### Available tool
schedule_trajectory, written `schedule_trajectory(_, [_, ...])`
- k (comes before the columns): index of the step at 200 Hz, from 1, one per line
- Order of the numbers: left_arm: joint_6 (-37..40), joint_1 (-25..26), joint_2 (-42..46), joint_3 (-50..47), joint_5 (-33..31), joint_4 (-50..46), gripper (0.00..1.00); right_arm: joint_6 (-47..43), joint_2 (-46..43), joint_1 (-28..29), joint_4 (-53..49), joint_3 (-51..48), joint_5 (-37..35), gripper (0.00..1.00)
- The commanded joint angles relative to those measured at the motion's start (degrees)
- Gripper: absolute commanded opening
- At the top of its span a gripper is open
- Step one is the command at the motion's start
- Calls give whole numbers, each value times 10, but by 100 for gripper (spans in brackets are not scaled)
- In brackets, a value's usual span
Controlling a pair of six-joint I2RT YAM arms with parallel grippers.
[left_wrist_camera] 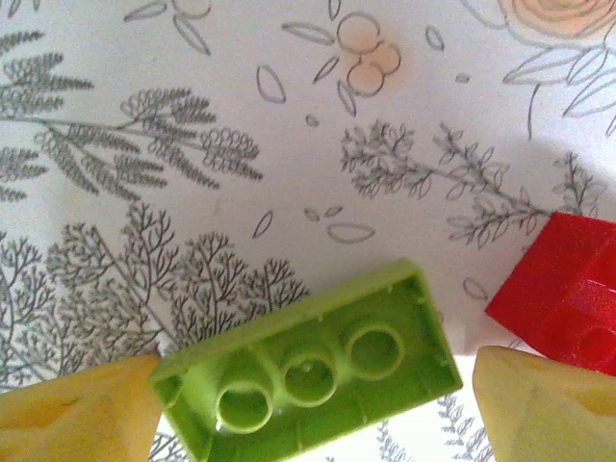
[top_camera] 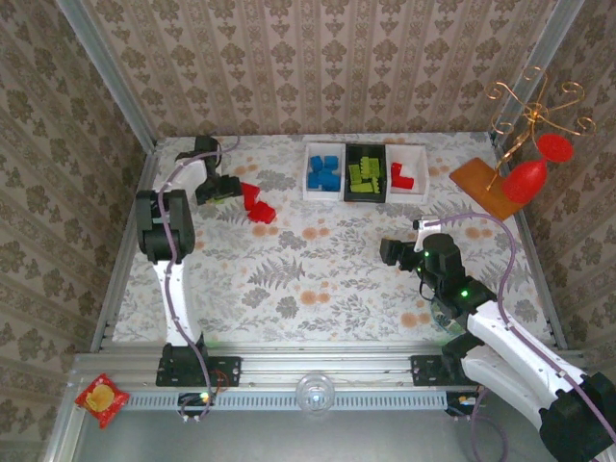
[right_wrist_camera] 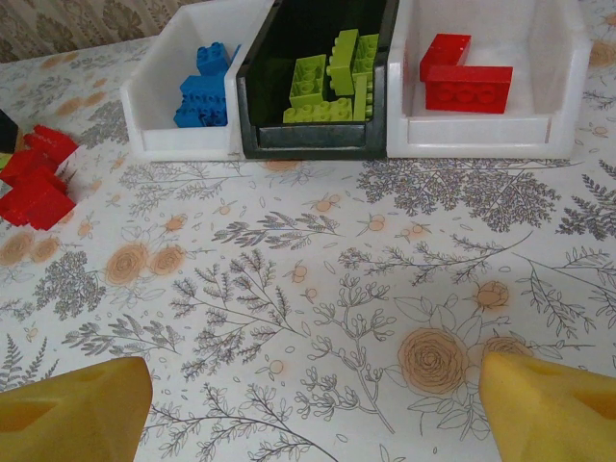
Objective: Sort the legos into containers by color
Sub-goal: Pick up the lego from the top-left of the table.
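A lime green lego (left_wrist_camera: 308,361) lies upside down on the flowered cloth between the yellow fingers of my left gripper (left_wrist_camera: 316,390), which is open; a thin gap shows at the right finger (left_wrist_camera: 539,404). Several red legos (top_camera: 258,204) lie just right of that gripper (top_camera: 226,189); one red lego (left_wrist_camera: 563,289) sits beside the right finger. At the back stand three containers: a white one with blue legos (right_wrist_camera: 183,91), a black one with green legos (right_wrist_camera: 322,72) and a white one with red legos (right_wrist_camera: 467,77). My right gripper (right_wrist_camera: 313,404) hangs open over bare cloth at the right (top_camera: 393,252).
An orange board (top_camera: 478,183) with a gold wire stand and red ornaments (top_camera: 527,178) sits at the back right. Metal rails and wallpapered walls border the table. A snack packet (top_camera: 101,399) lies off the table at the near left.
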State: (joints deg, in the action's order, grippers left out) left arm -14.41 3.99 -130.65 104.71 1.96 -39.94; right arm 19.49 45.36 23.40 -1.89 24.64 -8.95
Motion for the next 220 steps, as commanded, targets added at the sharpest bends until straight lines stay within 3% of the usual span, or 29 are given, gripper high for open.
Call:
schedule_trajectory(1, [-12,5,-26,23,3,-2,85,0,-7,-4,-7,-8,-1,89])
schedule_trajectory(48, [-24,8,-42,39,-13,-5,85,0,-6,-5,-7,-8,-1,89])
schedule_trajectory(138, [-38,11,-38,28,-24,10,73,0,-9,-5,-8,-8,0,89])
schedule_trajectory(180, [-48,13,37,-40,-16,64,68,-1,-10,-5,-9,-8,0,89])
schedule_trajectory(220, [-52,41,169,-154,-25,132,66,0,-14,-5,-9,-9,-1,90])
